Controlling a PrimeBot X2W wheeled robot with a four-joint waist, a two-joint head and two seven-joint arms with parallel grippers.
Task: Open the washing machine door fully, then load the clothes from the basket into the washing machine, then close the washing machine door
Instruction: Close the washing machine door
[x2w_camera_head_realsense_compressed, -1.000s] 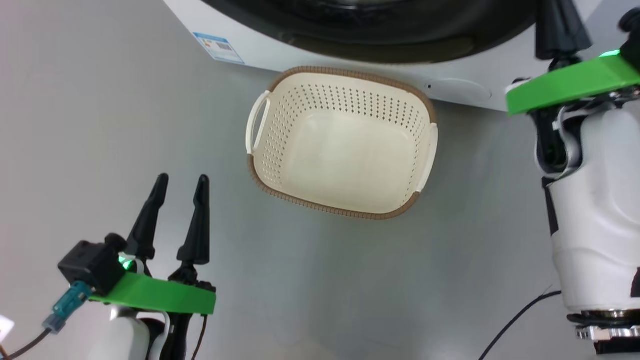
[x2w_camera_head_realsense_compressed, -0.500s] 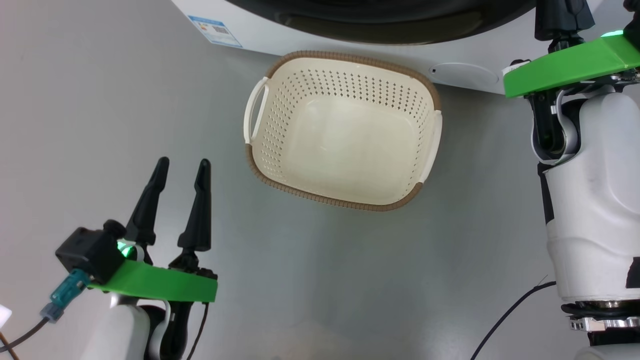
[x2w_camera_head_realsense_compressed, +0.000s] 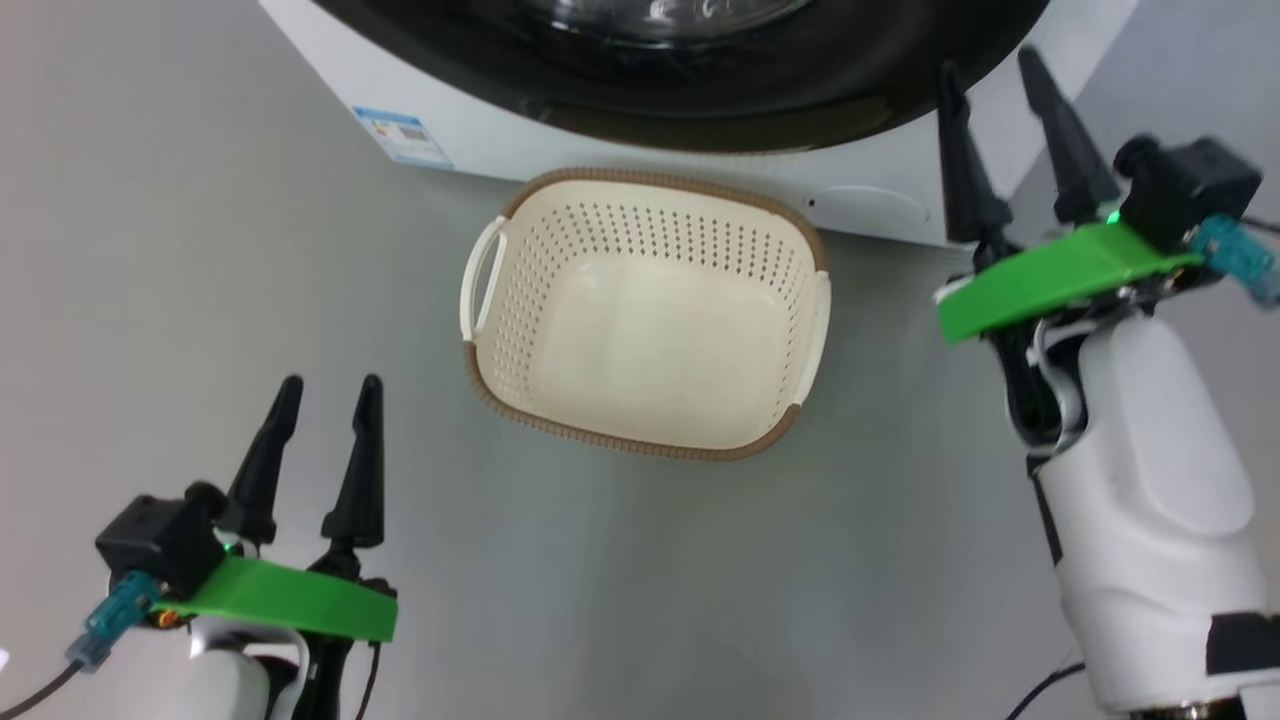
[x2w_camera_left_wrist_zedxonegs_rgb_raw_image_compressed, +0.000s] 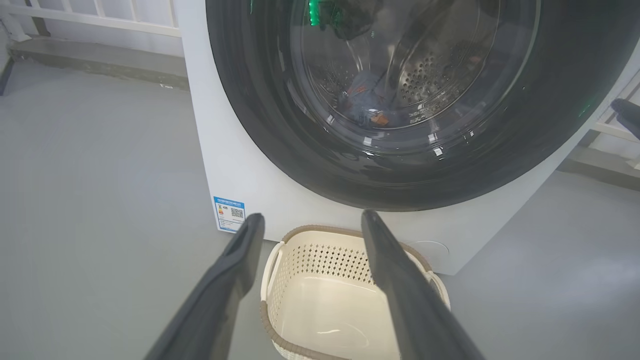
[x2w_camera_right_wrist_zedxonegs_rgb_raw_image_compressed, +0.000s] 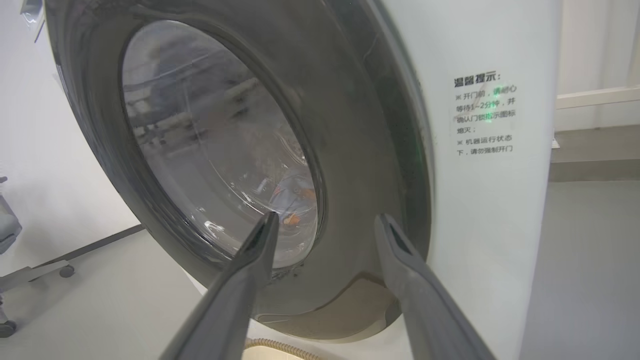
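Door (x2w_camera_left_wrist_zedxonegs_rgb_raw_image_compressed: 280, 125) closed, blue clothes (x2w_camera_left_wrist_zedxonegs_rgb_raw_image_compressed: 362, 102) inside washing machine (x2w_camera_left_wrist_zedxonegs_rgb_raw_image_compressed: 235, 170); cream basket (x2w_camera_head_realsense_compressed: 640, 230) empty.

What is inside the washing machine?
Through the door's glass, blue clothes with orange spots lie in the steel drum. The door's black ring and reflections hide the rest.

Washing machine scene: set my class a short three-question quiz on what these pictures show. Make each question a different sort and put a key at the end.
1. True or false: the basket has a garment in it.
2. Pick one. The clothes lie: A in the basket; B behind the glass of the washing machine door; C hanging over the basket's rim.
3. In a few words: what does the right gripper hold?

Key: 1 false, it is empty; 2 B; 3 nothing, its fingers stand apart.
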